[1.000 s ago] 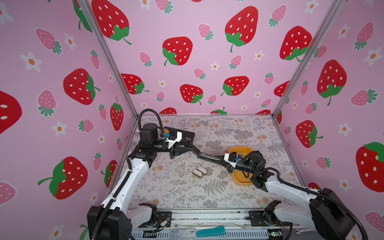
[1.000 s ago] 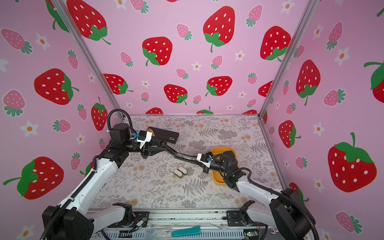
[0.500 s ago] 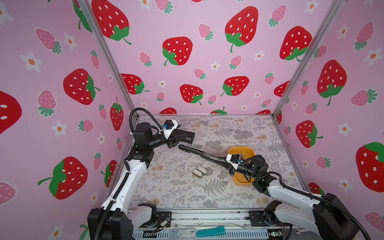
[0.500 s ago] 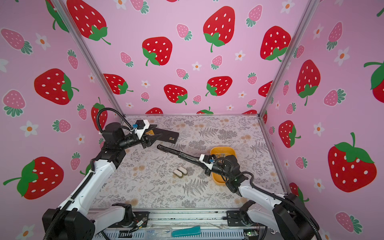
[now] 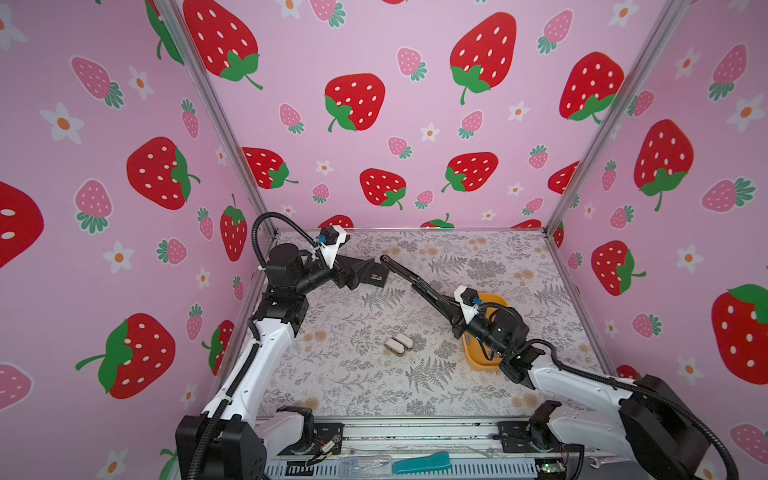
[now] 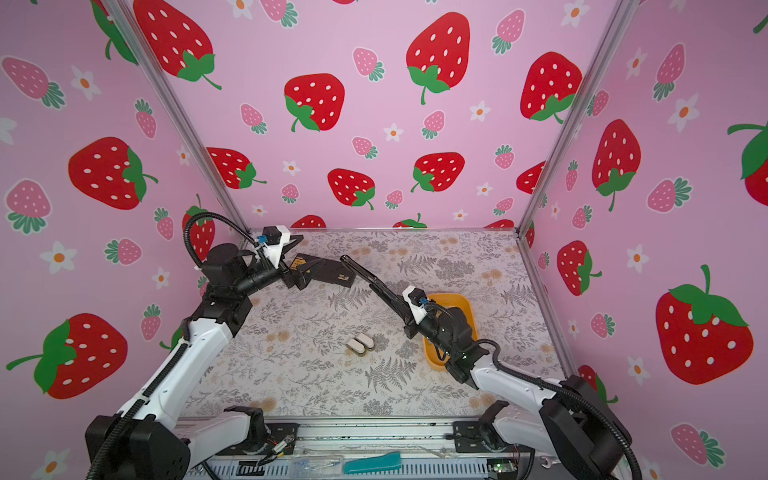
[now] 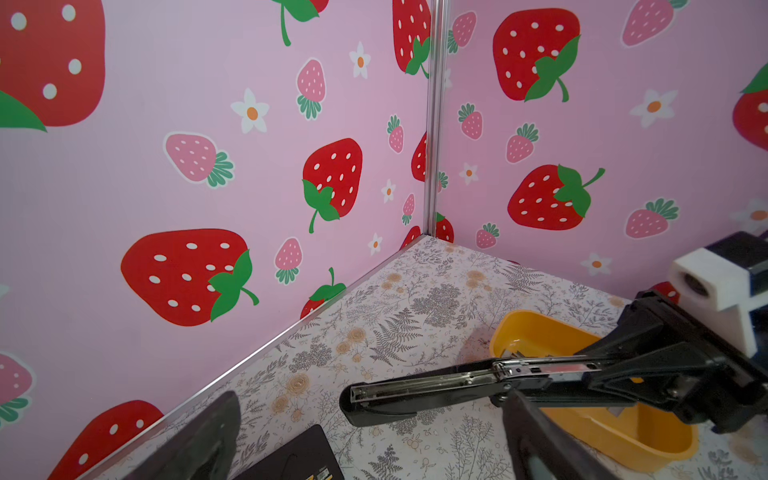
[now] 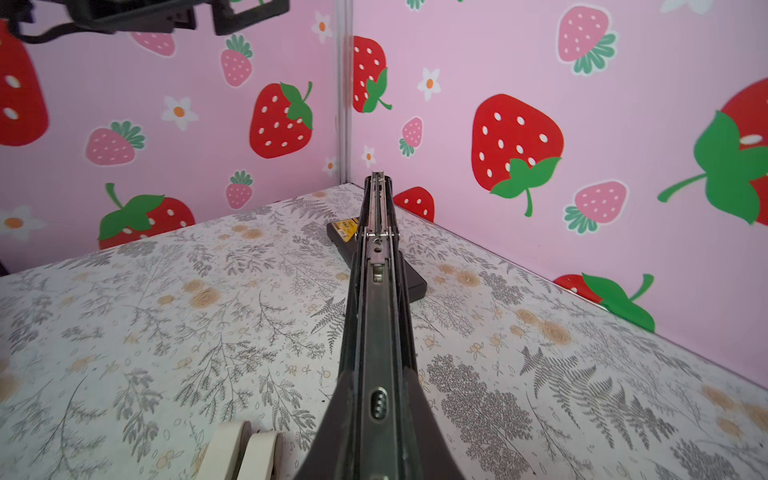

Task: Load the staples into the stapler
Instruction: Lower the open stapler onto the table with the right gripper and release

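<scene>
My right gripper (image 5: 452,311) (image 6: 406,315) (image 8: 376,388) is shut on the rear of a long black stapler (image 5: 415,284) (image 6: 374,286) (image 7: 436,388) (image 8: 376,249). The stapler is held above the table, its tip towards the back left and its metal channel facing up. My left gripper (image 5: 354,262) (image 6: 303,262) (image 7: 365,451) stands wide open and empty at the back left, just short of the tip, over a flat black box (image 6: 328,272) (image 7: 297,459) (image 8: 345,230) with a yellow label. The staples are mostly hidden; silvery bits (image 7: 515,354) show in the yellow tray (image 5: 478,361) (image 7: 536,328).
Two small white oblong objects (image 5: 398,343) (image 6: 360,344) (image 8: 232,451) lie side by side mid-table on the floral mat. The right arm covers most of the yellow tray. Pink strawberry walls close in the back and both sides, with the left arm close to the back-left corner.
My left gripper has let go of the stapler's front end, opened wide and drawn back towards the back left. The right gripper still holds the stapler, whose tip has swung towards the back.
</scene>
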